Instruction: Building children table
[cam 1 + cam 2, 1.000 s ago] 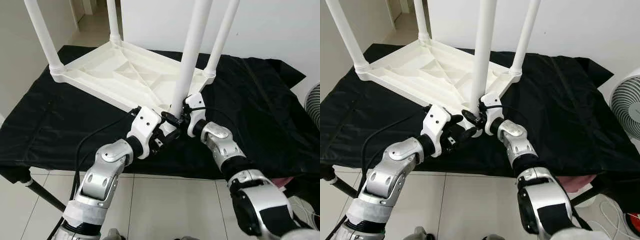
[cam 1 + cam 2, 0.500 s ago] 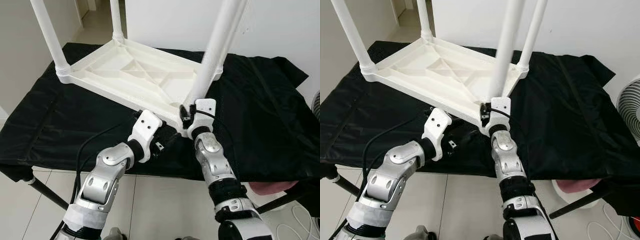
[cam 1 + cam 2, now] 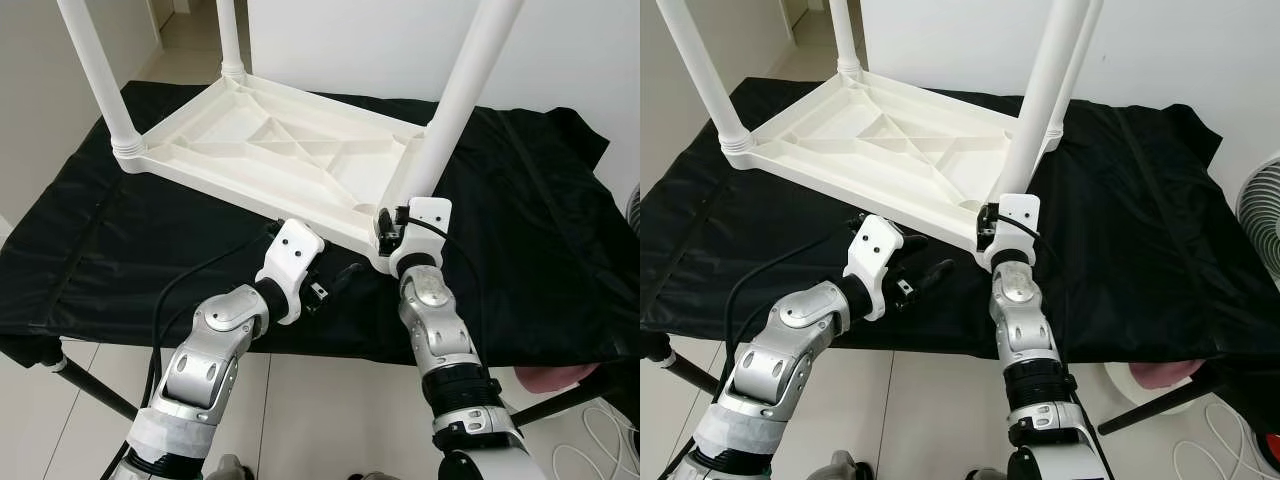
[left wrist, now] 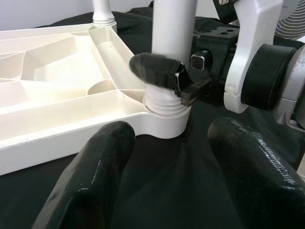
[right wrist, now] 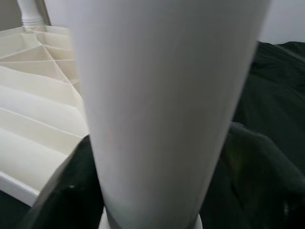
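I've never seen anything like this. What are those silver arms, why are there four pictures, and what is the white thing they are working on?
The silver arms belong to a humanoid robot. Two pictures come from cameras in its head, looking down at its own arms; the other two come from cameras on its wrists, looking along each gripper's black fingers.

On a black cloth lies a white plastic children's table, turned upside down so its legs point up. The right gripper has its fingers closed around the nearest corner leg, low down, just above its socket in the table's corner. In the right wrist view that leg is the big white column up close.

The left gripper hovers beside it over the cloth, fingers open, holding nothing. A fan stands at the right edge.
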{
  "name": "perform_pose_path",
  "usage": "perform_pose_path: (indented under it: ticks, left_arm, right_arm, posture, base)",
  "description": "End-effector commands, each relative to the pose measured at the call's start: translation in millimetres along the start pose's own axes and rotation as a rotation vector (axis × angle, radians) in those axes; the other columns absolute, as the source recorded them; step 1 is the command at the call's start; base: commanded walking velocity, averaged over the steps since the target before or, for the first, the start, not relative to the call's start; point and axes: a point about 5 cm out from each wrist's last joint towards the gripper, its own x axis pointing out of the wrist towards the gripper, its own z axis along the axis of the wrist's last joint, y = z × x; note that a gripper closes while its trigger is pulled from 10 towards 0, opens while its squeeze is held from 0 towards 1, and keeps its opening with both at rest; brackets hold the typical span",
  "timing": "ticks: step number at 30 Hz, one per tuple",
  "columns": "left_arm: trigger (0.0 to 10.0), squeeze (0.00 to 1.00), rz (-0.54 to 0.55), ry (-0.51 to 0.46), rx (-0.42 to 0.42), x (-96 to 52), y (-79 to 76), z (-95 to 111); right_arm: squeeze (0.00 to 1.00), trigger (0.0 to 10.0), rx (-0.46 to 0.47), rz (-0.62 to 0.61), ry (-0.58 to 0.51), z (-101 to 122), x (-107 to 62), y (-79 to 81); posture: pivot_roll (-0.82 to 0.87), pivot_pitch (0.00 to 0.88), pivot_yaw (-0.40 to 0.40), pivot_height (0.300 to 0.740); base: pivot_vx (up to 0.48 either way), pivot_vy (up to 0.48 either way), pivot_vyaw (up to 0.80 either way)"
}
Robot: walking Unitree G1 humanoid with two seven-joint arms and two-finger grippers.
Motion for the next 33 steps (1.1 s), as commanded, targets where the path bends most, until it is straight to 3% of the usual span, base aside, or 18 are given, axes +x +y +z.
perform_pose_path:
  ticks: [1, 4, 5, 7, 8, 10, 12, 19, 23, 24, 25, 26, 27, 33]
  left_arm:
    - [10.0, 0.0, 0.055, 0.006, -0.01, -0.3, 1.1, -1]
    - [10.0, 0.0, 0.056, 0.006, -0.009, -0.3, 1.5, -1]
    - [10.0, 0.0, 0.056, 0.006, -0.007, -0.3, 1.7, -1]
    - [10.0, 0.0, 0.055, 0.005, -0.005, 0.0, 1.9, -1]
    - [10.0, 0.0, 0.055, 0.005, -0.005, 0.0, 1.9, -1]
    - [10.0, 0.0, 0.054, 0.003, -0.004, 0.7, 2.2, -1]
    - [10.0, 0.0, 0.054, 0.003, -0.004, 0.7, 2.2, -1]
    - [10.0, 0.0, 0.056, -0.005, 0.004, 2.4, 4.4, 2]
    - [10.0, 0.0, 0.057, -0.005, 0.005, 2.0, 4.7, 2]
    - [10.0, 0.0, 0.057, -0.004, 0.005, 1.6, 5.0, 2]
    - [10.0, 0.0, 0.058, -0.004, 0.005, 1.3, 5.2, 2]
    - [10.0, 0.0, 0.058, -0.004, 0.005, 1.3, 5.2, 2]
    - [10.0, 0.0, 0.058, -0.004, 0.005, 0.9, 5.3, 2]
    - [10.0, 0.0, 0.062, -0.001, 0.0, 0.1, 5.4, 2]
  right_arm:
    - [1.0, 10.0, 0.003, 0.034, 0.013, -2, 1.5, -1.4]
    - [1.0, 10.0, -0.017, 0.124, 0.013, -1, 5.4, -1.9]
    - [0.0, 10.0, -0.04, 0.213, 0.023, -1, 8.3, -2.9]
    - [0.0, 10.0, -0.061, 0.349, 0.048, -1, 13.6, -6.5]
    - [0.0, 10.0, -0.061, 0.349, 0.048, -1, 13.6, -6.5]
    - [0.0, 10.0, -0.146, 0.455, 0.033, 3, 18.3, -9.2]
    - [0.0, 10.0, -0.146, 0.455, 0.033, 3, 18.3, -9.2]
    - [0.0, 10.0, -0.271, 0.684, 0.076, 2, 26.6, -9.0]
    - [0.0, 10.0, -0.279, 0.718, 0.092, 1, 27.8, -9.0]
    - [0.0, 4.5, -0.289, 0.739, 0.106, -1, 28.7, -9.6]
    - [0.0, 3.5, -0.301, 0.758, 0.12, -2, 29.1, -10.1]
    - [0.0, 3.5, -0.301, 0.758, 0.12, -2, 29.1, -10.1]
    - [0.0, 0.0, -0.299, 0.784, 0.149, -6, 28.6, -10.6]
    - [0.0, 0.0, -0.287, 0.83, 0.161, -8, 28.0, -13.9]
  posture:
    - [-0.05, 0.056, -0.021, 0.74]
    - [-0.04, 0.05, -0.022, 0.74]
    - [-0.05, 0.045, -0.023, 0.74]
    - [-0.05, 0.038, -0.024, 0.74]
    - [-0.05, 0.038, -0.024, 0.74]
    - [-0.05, 0.032, -0.025, 0.74]
    - [-0.05, 0.032, -0.025, 0.74]
    - [-0.04, 0.022, -0.024, 0.74]
    - [-0.04, 0.021, -0.022, 0.74]
    - [-0.04, 0.021, -0.019, 0.74]
    - [-0.04, 0.021, -0.019, 0.74]
    - [-0.04, 0.021, -0.019, 0.74]
    - [-0.04, 0.024, -0.016, 0.74]
    - [-0.04, 0.037, -0.015, 0.74]
  base:
    - [0.0, 0.0, 0.0]
    - [0.0, 0.0, 0.0]
    - [0.0, 0.0, 0.0]
    - [0.0, 0.0, 0.0]
    - [0.0, 0.0, 0.0]
    - [0.0, 0.0, 0.0]
    - [0.0, 0.0, 0.0]
    - [0.0, 0.0, 0.0]
    - [0.0, 0.0, 0.0]
    - [0.0, 0.0, 0.0]
    - [0.0, 0.0, 0.0]
    - [0.0, 0.0, 0.0]
    - [0.0, 0.0, 0.0]
    - [0.0, 0.0, 0.0]
